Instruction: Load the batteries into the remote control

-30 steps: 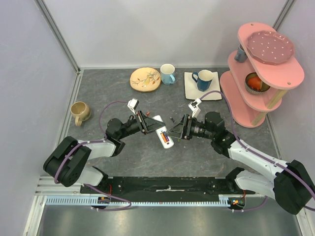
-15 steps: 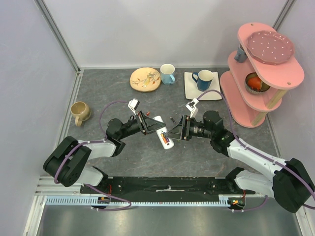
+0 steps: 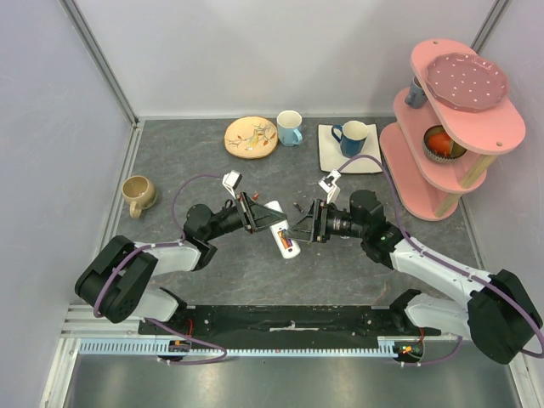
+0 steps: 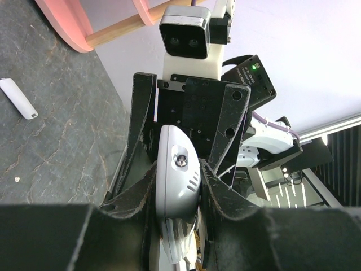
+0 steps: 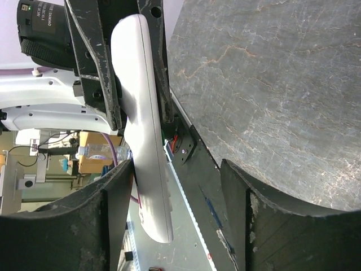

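Watching the overhead view, I am seeing the left hand (image 3: 257, 216) clamping the remote control (image 3: 279, 228) by its front and back faces and holding it above the grey table (image 3: 212, 272), near the middle. The remote control is pointing its far end toward the back and its near end toward me. At that near end, red and orange are showing, which I am taking for batteries (image 3: 288, 243) sitting in the handset. I cannot tell how many.

The right hand (image 3: 304, 226) is facing the left one from the other side, just beside the remote control. In its wrist camera its fingers (image 5: 115, 220) are standing apart. The white body is lying close along one of them, and I cannot tell whether they are touching. I am not seeing anything gripped there.

A few small dark bits (image 3: 297, 206) are lying on the table just behind the two hands, too small to name. In the left wrist view a small white strip (image 4: 18, 99) is lying flat on the table.

Along the back, a tan flowered plate (image 3: 251, 136), a light blue mug (image 3: 289, 127) and a dark blue mug (image 3: 350, 136) on a white square plate (image 3: 370, 161) are standing in a row. A beige mug (image 3: 138, 194) is sitting at the left, and a pink tiered stand (image 3: 446, 183) at the right.
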`<move>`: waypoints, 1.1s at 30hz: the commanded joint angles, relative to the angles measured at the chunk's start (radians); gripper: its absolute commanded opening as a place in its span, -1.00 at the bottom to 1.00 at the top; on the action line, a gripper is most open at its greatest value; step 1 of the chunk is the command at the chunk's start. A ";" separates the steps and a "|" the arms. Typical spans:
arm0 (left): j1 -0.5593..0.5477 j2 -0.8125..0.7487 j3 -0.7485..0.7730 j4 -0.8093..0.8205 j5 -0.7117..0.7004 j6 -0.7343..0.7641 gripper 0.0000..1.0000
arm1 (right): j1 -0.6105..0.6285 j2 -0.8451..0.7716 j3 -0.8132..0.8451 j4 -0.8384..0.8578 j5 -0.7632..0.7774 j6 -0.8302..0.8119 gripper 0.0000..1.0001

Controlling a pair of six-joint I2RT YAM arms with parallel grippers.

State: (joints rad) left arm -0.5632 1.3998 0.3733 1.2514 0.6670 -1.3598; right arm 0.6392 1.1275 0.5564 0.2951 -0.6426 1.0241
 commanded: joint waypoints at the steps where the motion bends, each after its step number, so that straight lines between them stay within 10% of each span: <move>1: -0.014 -0.028 0.044 0.109 0.005 0.016 -0.96 | -0.006 -0.018 0.046 -0.040 0.023 -0.025 0.43; 13: -0.014 -0.022 -0.016 0.106 0.005 0.060 -0.96 | -0.205 -0.121 0.286 -0.334 -0.033 -0.172 0.51; 21: -0.014 -0.073 -0.068 0.043 0.002 0.082 -0.96 | -0.230 -0.028 0.320 -0.843 0.679 -0.469 0.33; 33: -0.014 -0.209 -0.160 -0.046 0.005 0.134 -0.96 | -0.230 0.140 0.237 -0.824 0.837 -0.539 0.24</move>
State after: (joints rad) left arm -0.5739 1.2243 0.2340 1.1904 0.6643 -1.2758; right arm 0.4095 1.2308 0.7902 -0.5419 0.1322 0.5289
